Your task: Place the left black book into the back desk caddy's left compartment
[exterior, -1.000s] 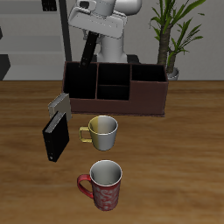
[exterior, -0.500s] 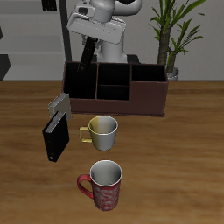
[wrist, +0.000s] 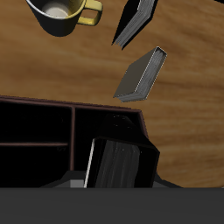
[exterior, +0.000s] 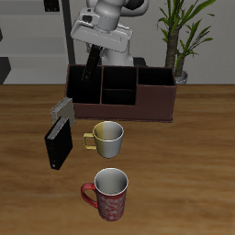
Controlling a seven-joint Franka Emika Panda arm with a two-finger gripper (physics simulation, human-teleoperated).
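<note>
Black book [exterior: 90, 65], a slim dark hardback, hangs tilted above the back desk caddy [exterior: 121, 95], a wide maroon-and-black open-topped organiser box. Against half a second ago the arm has moved down slightly, its white head lower, and the book's lower end now dips a little deeper, just in front of the caddy's back rim. No table object has moved.

Gripper [wrist: 115, 179]: clamped on the book's upper end. In the wrist view the book's dark cover fills the space straight below the fingers, so the fingertips themselves are hidden. Book runs down and away from the gripper, lower end over the left compartment [exterior: 85, 87], the tall black-walled end bay. Whether the book touches the bay wall, cannot tell.

On the wooden table [exterior: 184, 165]: a grey book [exterior: 61, 109] leaning just off the caddy's corner, a second black book [exterior: 58, 144] upright beside it, nearer the front edge. A cream-and-yellow mug [exterior: 107, 138] stands in front of the caddy; a red patterned mug [exterior: 109, 193] nearer the front still, apart from it. Potted plant [exterior: 184, 37] behind the caddy.
</note>
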